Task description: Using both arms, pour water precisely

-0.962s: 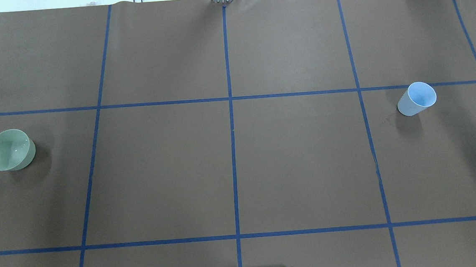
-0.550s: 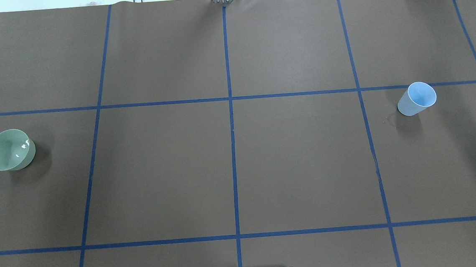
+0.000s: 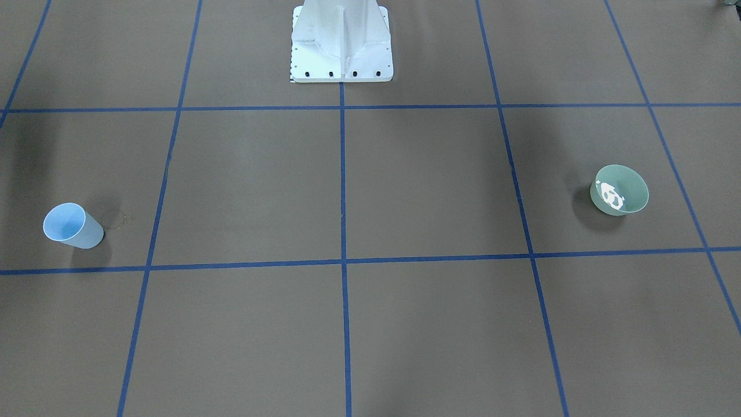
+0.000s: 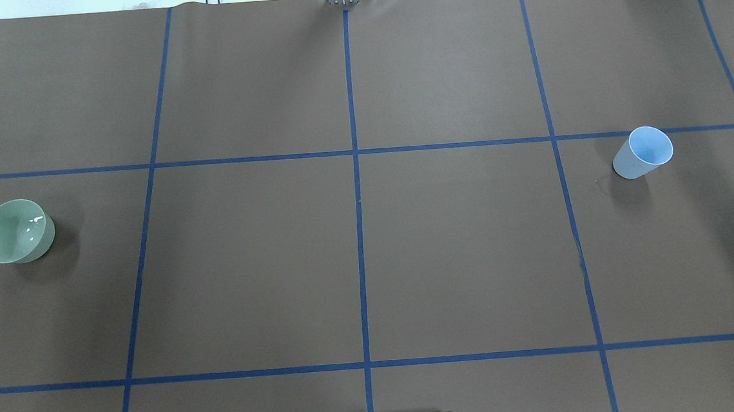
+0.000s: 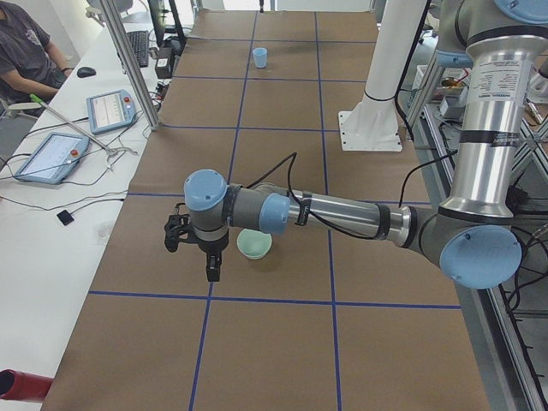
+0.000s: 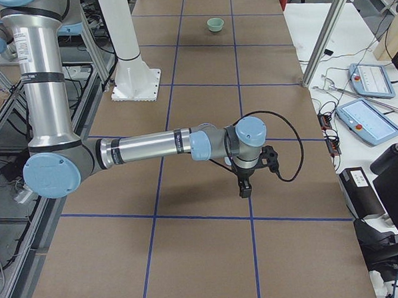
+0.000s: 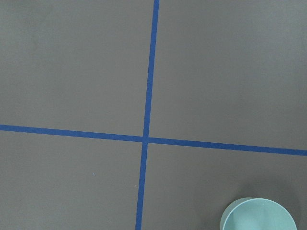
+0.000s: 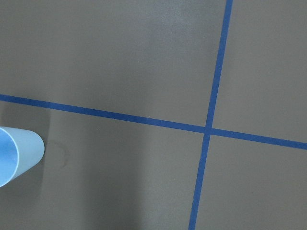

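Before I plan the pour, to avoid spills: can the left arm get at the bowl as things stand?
Probably yes. The left claw hangs well above the bowl and off to its side, with nothing between them, and the bowl stands upright and alone.

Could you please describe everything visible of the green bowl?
The green bowl is small, round, pale green, smooth and glossy, perhaps plastic. It stands upright and open on the brown table cover, on the robot's left side. White glare inside is reflected light. Nothing touches it but the cover; the left arm hangs nearby.
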Robot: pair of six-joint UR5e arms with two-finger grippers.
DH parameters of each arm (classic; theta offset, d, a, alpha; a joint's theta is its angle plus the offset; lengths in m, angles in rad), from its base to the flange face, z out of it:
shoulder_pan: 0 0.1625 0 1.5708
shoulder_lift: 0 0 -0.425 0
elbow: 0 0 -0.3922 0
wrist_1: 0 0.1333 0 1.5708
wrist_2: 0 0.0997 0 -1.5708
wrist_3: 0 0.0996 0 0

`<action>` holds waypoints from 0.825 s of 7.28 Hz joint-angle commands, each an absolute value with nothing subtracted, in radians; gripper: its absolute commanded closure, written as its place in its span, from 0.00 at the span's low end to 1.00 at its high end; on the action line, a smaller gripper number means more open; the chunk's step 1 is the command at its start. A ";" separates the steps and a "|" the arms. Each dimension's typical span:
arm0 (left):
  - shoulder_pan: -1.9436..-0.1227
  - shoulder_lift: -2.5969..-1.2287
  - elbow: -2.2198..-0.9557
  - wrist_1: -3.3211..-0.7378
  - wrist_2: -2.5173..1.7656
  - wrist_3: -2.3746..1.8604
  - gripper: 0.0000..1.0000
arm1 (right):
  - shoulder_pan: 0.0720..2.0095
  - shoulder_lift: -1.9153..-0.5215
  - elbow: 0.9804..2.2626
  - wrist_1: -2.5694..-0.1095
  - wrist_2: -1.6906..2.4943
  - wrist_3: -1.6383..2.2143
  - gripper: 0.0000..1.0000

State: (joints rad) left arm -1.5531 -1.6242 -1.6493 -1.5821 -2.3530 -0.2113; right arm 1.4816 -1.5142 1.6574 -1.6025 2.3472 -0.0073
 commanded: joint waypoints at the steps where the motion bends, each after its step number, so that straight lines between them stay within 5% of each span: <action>1: -1.552 -1.559 -1.651 -1.594 -2.361 -0.210 0.00 | 1.482 -1.552 1.684 -1.582 2.344 0.000 0.00; 6: -1.555 -1.516 -1.675 -1.611 -2.390 -0.102 0.00 | 1.494 -1.588 1.703 -1.566 2.341 -0.002 0.00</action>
State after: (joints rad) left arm -1.5549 -1.5180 -1.6795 -1.6084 -2.3888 -0.1482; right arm 1.4932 -1.5861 1.6995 -1.5662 2.3423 -0.0014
